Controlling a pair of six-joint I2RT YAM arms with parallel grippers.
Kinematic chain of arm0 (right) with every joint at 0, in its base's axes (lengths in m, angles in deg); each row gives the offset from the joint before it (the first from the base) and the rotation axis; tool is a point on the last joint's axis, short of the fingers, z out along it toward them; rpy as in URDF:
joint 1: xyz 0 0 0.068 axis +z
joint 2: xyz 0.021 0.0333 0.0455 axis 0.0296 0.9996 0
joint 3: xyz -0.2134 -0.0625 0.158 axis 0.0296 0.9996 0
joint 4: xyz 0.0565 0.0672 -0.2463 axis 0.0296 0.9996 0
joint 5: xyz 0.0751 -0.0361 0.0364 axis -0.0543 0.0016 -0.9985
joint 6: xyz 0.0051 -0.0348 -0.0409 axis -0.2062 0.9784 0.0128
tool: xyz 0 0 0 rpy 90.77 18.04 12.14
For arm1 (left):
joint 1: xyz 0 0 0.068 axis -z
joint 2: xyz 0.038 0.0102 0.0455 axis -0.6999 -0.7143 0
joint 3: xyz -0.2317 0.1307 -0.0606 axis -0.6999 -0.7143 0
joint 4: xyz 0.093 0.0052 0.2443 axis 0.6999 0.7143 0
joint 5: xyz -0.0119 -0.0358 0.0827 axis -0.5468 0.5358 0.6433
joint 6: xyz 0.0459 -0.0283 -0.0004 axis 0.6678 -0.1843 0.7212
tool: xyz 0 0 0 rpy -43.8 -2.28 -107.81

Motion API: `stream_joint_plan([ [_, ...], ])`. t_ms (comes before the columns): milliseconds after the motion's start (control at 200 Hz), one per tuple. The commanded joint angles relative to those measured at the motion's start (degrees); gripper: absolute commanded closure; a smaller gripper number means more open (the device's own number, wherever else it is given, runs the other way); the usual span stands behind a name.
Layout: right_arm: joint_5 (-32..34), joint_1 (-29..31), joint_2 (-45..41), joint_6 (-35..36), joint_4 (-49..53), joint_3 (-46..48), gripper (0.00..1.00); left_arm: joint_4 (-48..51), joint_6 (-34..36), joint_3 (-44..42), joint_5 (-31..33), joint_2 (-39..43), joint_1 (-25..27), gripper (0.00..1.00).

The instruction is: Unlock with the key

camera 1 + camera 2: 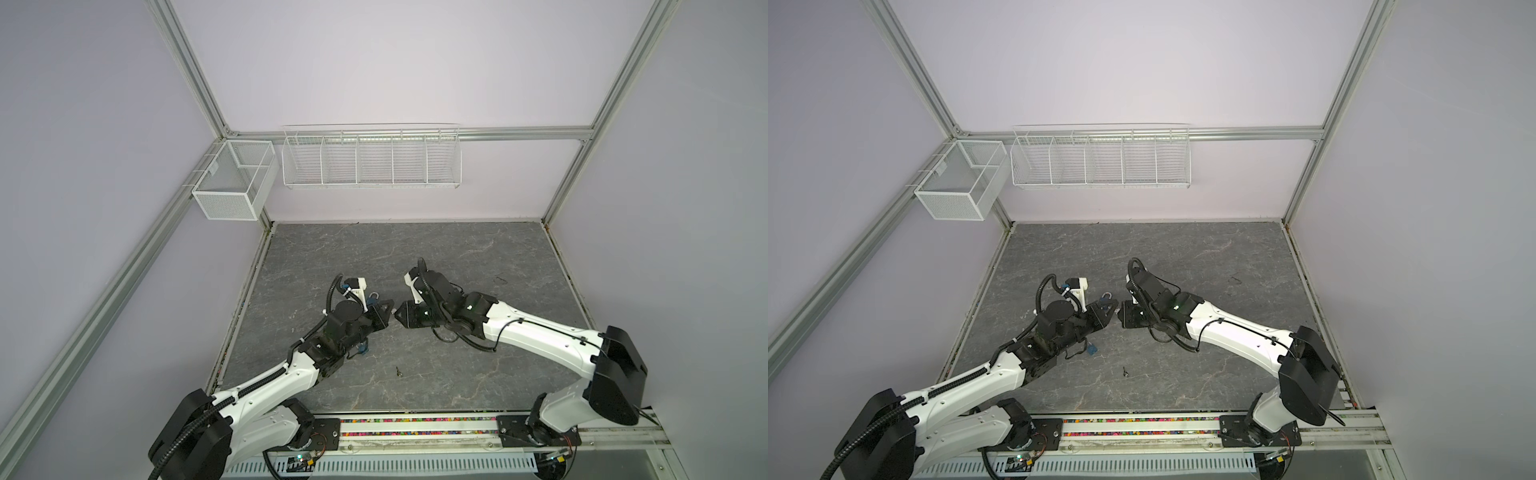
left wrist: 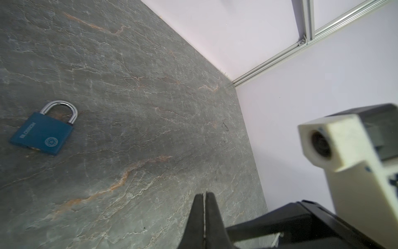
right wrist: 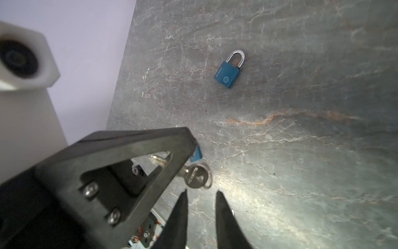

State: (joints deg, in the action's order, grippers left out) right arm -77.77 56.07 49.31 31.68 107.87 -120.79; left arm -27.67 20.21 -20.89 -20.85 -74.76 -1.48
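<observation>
Apparently mid-handover | left gripper pinched shut on key, probably to carry it | right gripper parted at key's head | blue padlock flat, farther off, shackle closed

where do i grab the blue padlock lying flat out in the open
Likely grip the padlock by its blue body, from straight above, pinching across its two narrow side edges. It lies flat on its broad face, so only those edges oppose each other; the shackle is thin and rounded.
</observation>
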Motion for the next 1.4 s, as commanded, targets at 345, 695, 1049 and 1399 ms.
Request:
stream_joint_plan([
  [345, -16.01, -9.70, -19.30, 14.53, -9.05, 9.50, 0.35, 17.08, 29.62, 18.42, -10.96, 1.27, -0.88, 1.00],
  [695, -30.96, -16.14, -21.92, 21.69, -17.21, 12.33, 0.19, 25.19, 38.00, 30.33, -26.34, -4.03, -2.99, 1.00],
  [1049, -42.67, -18.31, -17.96, 24.85, -24.84, 12.87, 0.42, 28.65, 39.78, 34.68, -31.46, -5.48, -4.07, 1.00],
  [1399, -47.02, -18.35, -14.27, 24.20, -27.07, 10.92, 0.64, 27.99, 39.16, 35.63, -33.71, -5.03, -4.08, 1.00],
])
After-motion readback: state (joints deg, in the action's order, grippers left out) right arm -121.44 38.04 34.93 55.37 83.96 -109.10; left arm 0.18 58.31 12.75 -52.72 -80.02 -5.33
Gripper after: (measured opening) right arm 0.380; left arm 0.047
